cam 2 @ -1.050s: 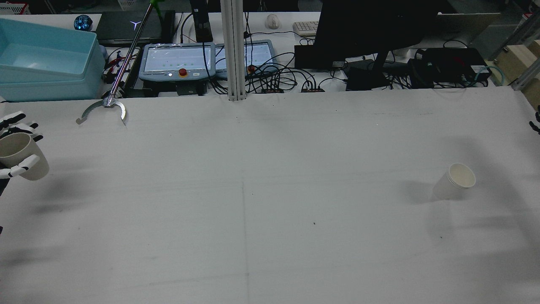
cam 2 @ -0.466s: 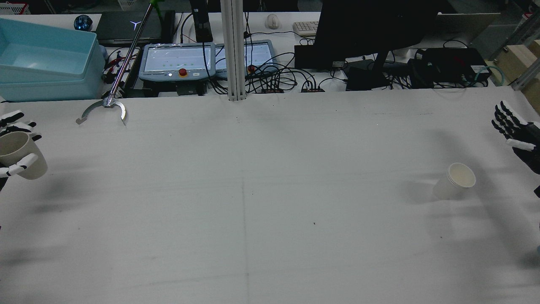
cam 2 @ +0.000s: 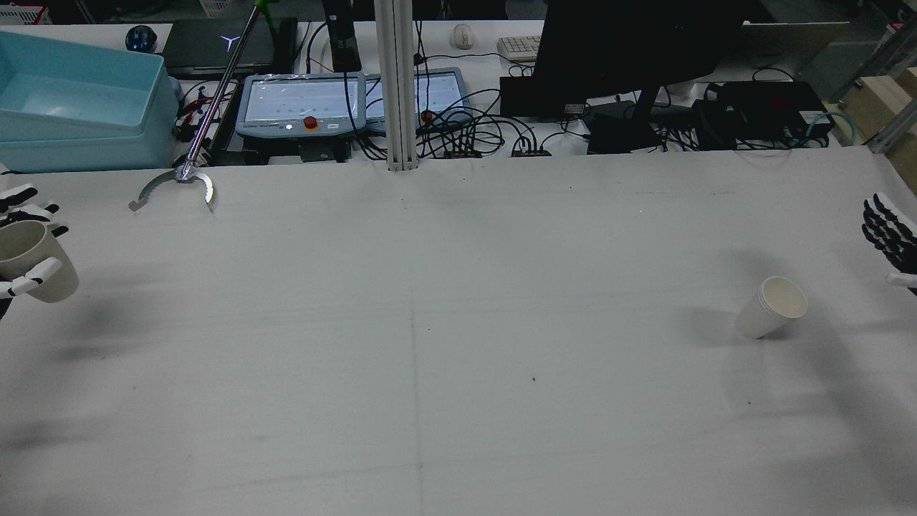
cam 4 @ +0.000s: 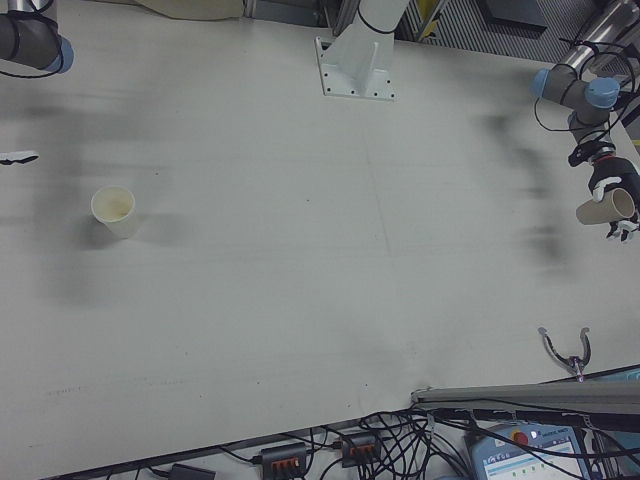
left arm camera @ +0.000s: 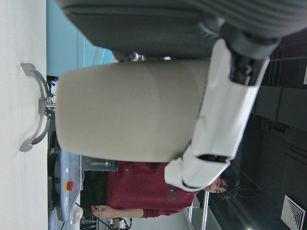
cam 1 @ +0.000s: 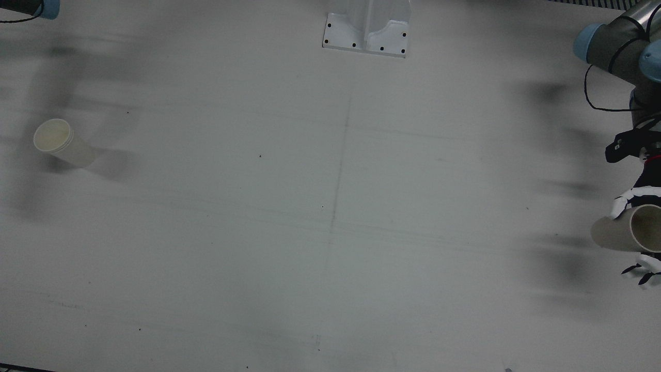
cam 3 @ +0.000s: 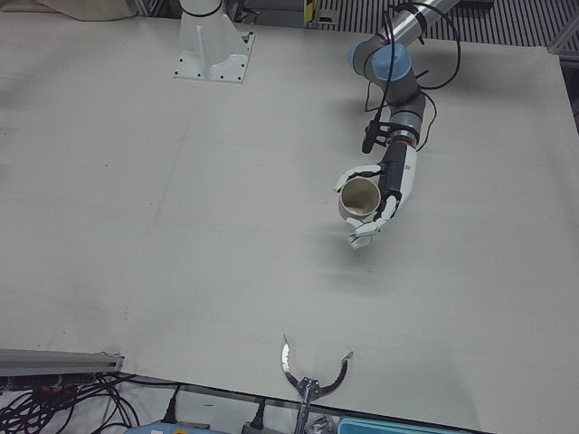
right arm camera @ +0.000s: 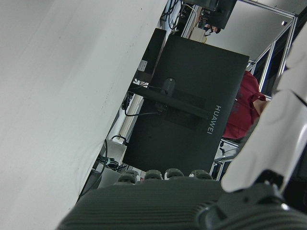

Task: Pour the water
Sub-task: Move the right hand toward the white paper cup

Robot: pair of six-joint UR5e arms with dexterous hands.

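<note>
Table (cam 2: 430, 322); cup (cam 3: 360, 199) within left hand (cam 3: 384, 194) fingers (cam 3: 366, 237)

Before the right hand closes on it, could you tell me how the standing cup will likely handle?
The cup looks like thin paper, so it probably crushes under a firm squeeze. It seems light and narrow-based, so a sideways nudge may tip it.

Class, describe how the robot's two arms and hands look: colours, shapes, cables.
The left arm is a grey tube with light-blue joint caps and a black cable looping alongside. The left hand has white shells with black fingertips. The right hand looks mostly black with white parts.
</note>
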